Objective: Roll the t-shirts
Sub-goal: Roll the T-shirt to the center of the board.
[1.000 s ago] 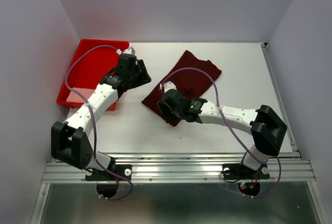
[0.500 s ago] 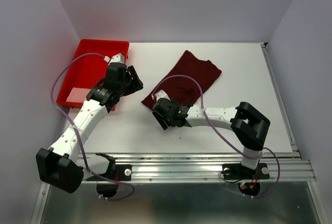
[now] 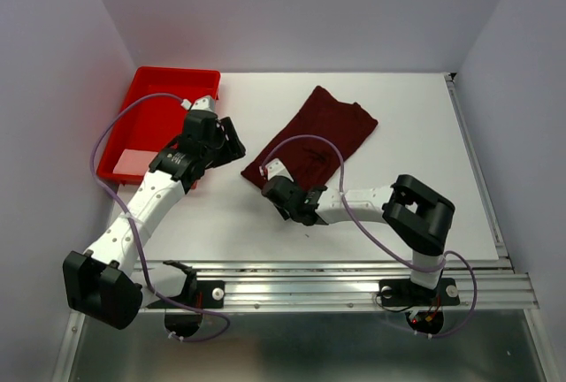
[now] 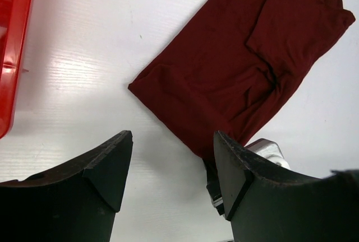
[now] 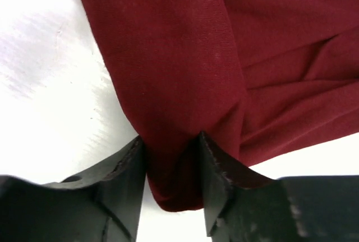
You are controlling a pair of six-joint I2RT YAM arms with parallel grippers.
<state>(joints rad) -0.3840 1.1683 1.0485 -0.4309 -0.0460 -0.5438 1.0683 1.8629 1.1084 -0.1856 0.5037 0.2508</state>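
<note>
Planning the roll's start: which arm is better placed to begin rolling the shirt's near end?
Right, probably. The right gripper has the near end of the t-shirt bunched between its jaws, while the left gripper hangs open above bare table beside the cloth, gripping nothing.

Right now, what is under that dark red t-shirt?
The t-shirt lies folded on the white table, which shows around it. The right gripper pinches its near corner. Whatever might be beneath the cloth is covered, so that cannot be told.
</note>
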